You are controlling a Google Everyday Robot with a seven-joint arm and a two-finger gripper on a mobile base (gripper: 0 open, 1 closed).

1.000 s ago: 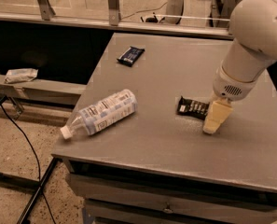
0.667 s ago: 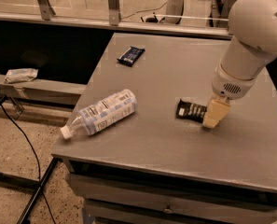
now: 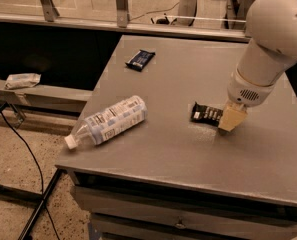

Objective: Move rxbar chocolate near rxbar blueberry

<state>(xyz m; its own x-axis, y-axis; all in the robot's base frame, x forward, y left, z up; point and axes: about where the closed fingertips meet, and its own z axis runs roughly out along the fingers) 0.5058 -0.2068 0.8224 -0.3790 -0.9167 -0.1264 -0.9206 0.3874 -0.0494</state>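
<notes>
Nearest you: table (image 3: 178, 156) front edge. On the near-left corner a clear plastic bottle (image 3: 110, 120) lies on its side, cap pointing off the front-left. Not part of the job, leave it.

Mid-table, right side: rxbar chocolate (image 3: 206, 113), flat on the top, black wrapper w/ white lettering. The gripper (image 3: 232, 119) is down on the bar's right end, its beige tip covering that end, at or just above the tabletop. You can't tell from this view if it's clamped on the bar, apart, or only pressing on it.

Far back-left: rxbar blueberry (image 3: 140, 59), dark blue wrapper, flat, near the table's back-left edge. It's well apart from the choc bar. The stretch btwn the two looks open; the bottle sits off to the near side of it.

Progress, my read: early. Bar isn't lifted and isn't near the target. Left to do: confirm the hold, raise the bar, carry it back-left across the top, then set it just beside the blueberry bar w/o knocking that one.

Arm pose: white arm (image 3: 278, 24) comes in from the upper right, big joint housing at top, forearm slanting down-left, wrist over the bar's right end, gripper pointing down w/ a slight tilt.
</notes>
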